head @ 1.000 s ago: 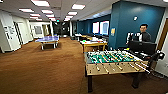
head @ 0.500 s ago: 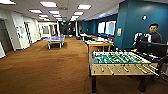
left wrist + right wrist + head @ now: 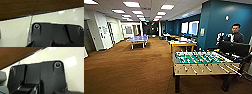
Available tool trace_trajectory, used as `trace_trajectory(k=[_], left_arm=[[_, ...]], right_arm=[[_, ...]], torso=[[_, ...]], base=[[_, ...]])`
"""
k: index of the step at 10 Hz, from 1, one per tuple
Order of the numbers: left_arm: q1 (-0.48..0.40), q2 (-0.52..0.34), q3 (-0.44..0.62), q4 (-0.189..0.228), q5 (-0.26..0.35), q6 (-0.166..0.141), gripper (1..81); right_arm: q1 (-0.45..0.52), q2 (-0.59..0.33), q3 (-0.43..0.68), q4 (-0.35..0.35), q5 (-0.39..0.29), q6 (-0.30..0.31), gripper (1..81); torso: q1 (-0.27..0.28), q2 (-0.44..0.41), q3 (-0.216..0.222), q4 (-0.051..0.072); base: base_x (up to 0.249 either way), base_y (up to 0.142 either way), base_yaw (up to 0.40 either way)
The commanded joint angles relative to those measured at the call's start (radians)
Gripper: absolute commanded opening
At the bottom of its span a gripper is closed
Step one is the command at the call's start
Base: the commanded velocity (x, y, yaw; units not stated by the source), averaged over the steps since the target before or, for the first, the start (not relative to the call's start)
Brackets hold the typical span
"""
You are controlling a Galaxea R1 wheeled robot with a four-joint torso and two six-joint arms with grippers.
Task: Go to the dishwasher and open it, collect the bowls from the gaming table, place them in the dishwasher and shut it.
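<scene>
The gaming table (image 3: 182,44), white-topped with yellow edging, stands in the middle distance of the head view, beyond the foosball table. No bowl can be made out on it from here. The dishwasher and the bowls are out of view. Each wrist view has the robot's own dark plate in front of brown carpet and a pale surface.
A foosball table (image 3: 201,62) with a green field stands close at the right. Behind it a person (image 3: 236,35) stands by a dark monitor (image 3: 234,48). A blue ping-pong table (image 3: 137,40) stands far left. Brown carpet (image 3: 129,70) stretches ahead; a blue wall (image 3: 214,25) lies to the right.
The whole head view has shifted slightly sideways, and the foosball table looks about the same size. Nothing in the room itself has moved.
</scene>
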Motion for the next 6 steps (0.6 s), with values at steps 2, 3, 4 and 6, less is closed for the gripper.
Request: trace_trajectory(k=[2, 3, 4, 6], left_arm=[[-0.062, -0.004, -0.006, 0.001, 0.031, 0.0, 81.1], [-0.062, -0.003, -0.006, 0.003, 0.031, 0.001, 81.1], [-0.062, -0.003, -0.006, 0.001, 0.031, 0.001, 81.1], [-0.062, -0.003, -0.006, 0.001, 0.031, 0.001, 81.1]], right_arm=[[0.065, 0.01, 0.004, -0.002, -0.052, -0.004, 81.1], [0.063, 0.015, 0.004, -0.002, -0.054, -0.004, 81.1], [0.063, 0.016, 0.004, -0.004, -0.057, -0.004, 81.1], [0.063, 0.021, 0.006, -0.005, -0.057, -0.005, 81.1]], torso=[[0.0, 0.0, 0.0, 0.0], [0.0, 0.0, 0.0, 0.0], [0.0, 0.0, 0.0, 0.0], [0.0, 0.0, 0.0, 0.0]], base=[[0.0, 0.0, 0.0], [0.0, 0.0, 0.0], [0.0, 0.0, 0.0], [0.096, 0.0, 0.0]])
